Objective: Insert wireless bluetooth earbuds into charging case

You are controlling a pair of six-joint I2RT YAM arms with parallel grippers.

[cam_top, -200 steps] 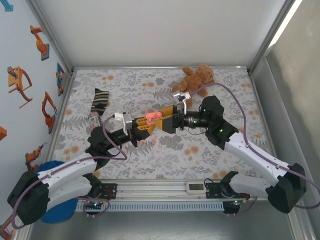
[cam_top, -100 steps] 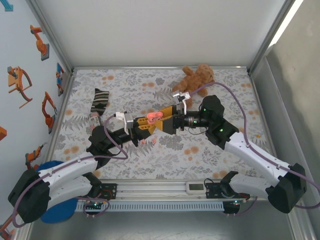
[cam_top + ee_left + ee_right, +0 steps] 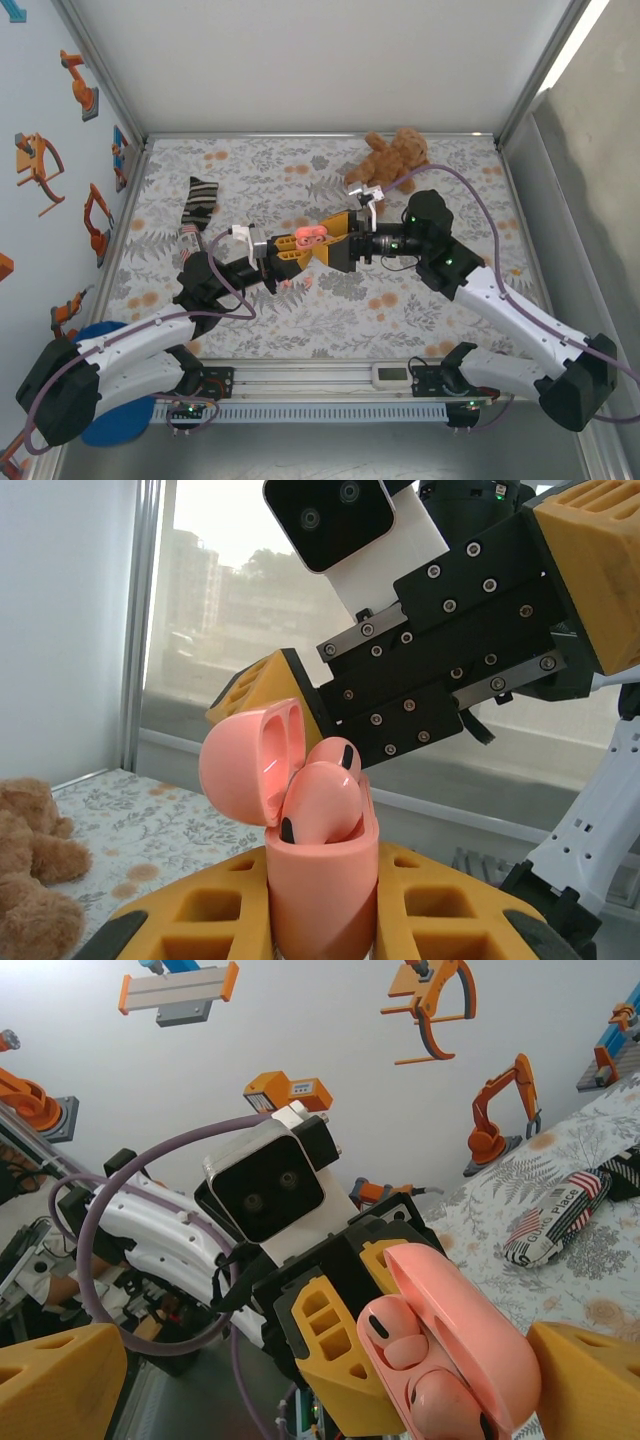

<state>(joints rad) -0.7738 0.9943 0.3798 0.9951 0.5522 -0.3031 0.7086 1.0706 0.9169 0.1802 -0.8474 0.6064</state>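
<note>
Two earbuds point(image 3: 322, 792) sit in case point(image 3: 320, 885) clamped by left end effector point(image 3: 292, 247); right end effector point(image 3: 332, 241) gapes

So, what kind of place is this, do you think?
Probably a robot test cell: white walls around a flowered cloth, robot-arm stickers at the left, a teddy bear as prop.

Only legible bit I can spot is "Place", printed on the newsprint-pattern sock point(image 3: 556, 1220) at about 3 o'clock in the right wrist view. Its other lettering's too small.
</note>
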